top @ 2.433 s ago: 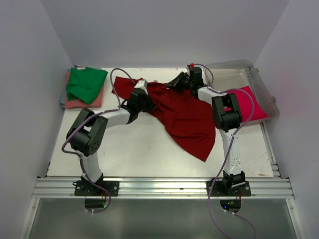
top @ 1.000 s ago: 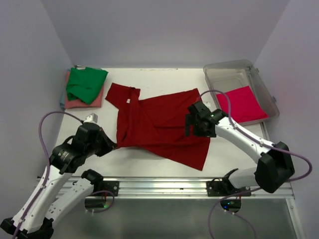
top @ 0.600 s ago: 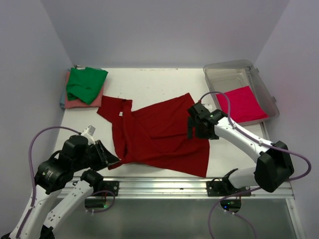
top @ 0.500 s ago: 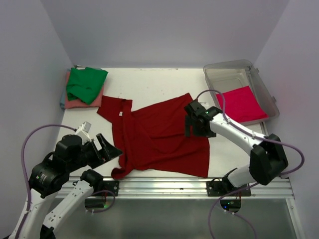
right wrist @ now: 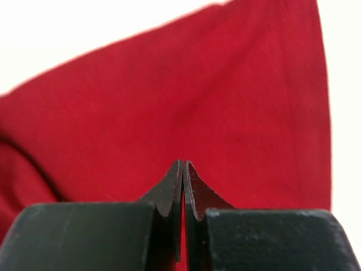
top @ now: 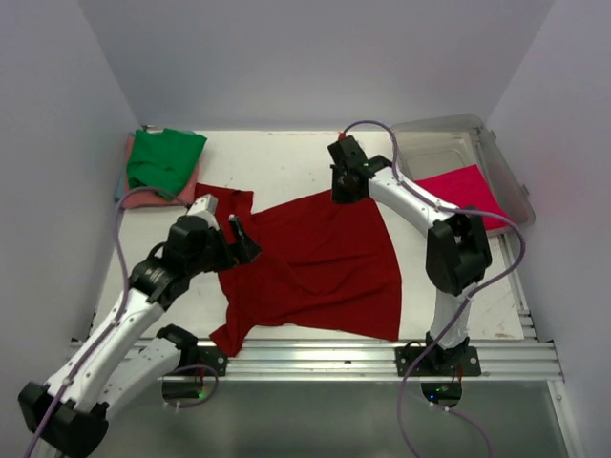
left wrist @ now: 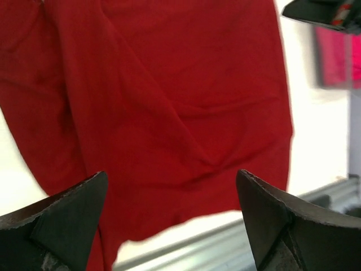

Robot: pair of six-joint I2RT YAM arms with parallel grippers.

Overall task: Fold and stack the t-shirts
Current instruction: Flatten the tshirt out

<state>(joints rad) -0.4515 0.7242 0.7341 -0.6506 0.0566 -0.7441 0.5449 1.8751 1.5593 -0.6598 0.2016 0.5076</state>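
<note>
White table (top: 286,157) — dark red t-shirt (top: 325,258), shirt stack (top: 160,164), clear tub (top: 449,143)

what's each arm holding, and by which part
Left fingers open, holding nothing. Right fingers shut at the far edge of the red shirt; grip cannot be told.

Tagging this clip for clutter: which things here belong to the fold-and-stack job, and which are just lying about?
Part of the job: dark red t-shirt, green t-shirt, salmon pink t-shirt under it, bright pink t-shirt.
Just lying about: clear plastic tub holding the bright pink one.
</note>
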